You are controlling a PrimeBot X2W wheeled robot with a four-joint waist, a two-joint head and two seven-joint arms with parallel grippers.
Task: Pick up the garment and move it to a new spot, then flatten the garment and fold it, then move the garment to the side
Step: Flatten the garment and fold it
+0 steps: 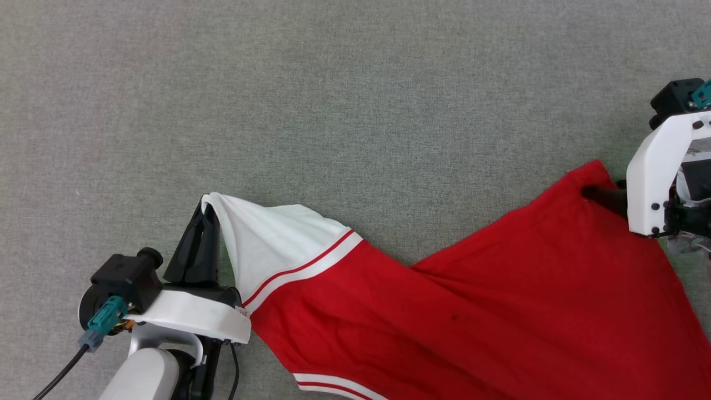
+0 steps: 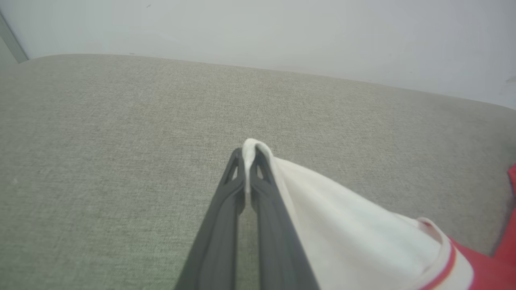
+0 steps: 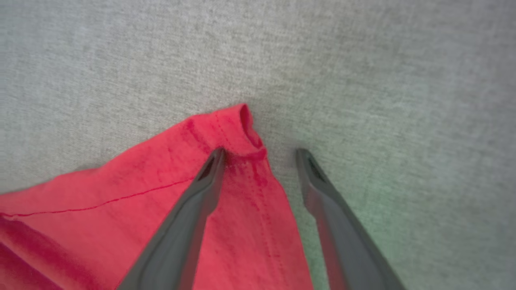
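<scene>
- Two grippers are standing at the two ends of the garment (image 1: 444,311), which is lying stretched across a grey fabric surface (image 1: 355,83) in the near part of the head view.
- Nearest to the robot, a red-and-white striped hem (image 1: 333,386) is running off the bottom edge of the head view.
- A little farther, at the lower left, the left gripper (image 1: 208,203) is pressing its two dark fingers together on the tip of the white sleeve (image 1: 266,239), and the sleeve is rising to a peak at the fingertips.
- In the left wrist view, the left gripper (image 2: 250,155) is pinching a thin fold of white cloth, and the rest of the sleeve is falling away to the right side of that view.
- A striped band (image 1: 305,266) is joining the sleeve to the red body, which is running to the right in long diagonal folds.
- Farther, at the right edge, the right gripper (image 1: 589,193) is meeting the far red corner of the garment.
- In the right wrist view, the right gripper (image 3: 260,153) is keeping its fingers wide apart and gripping nothing: one finger is lying over the stitched red corner, while the other is over the bare grey surface just beside it.
- Farthest, in the left wrist view, the grey surface is ending at a pale wall (image 2: 282,32).
</scene>
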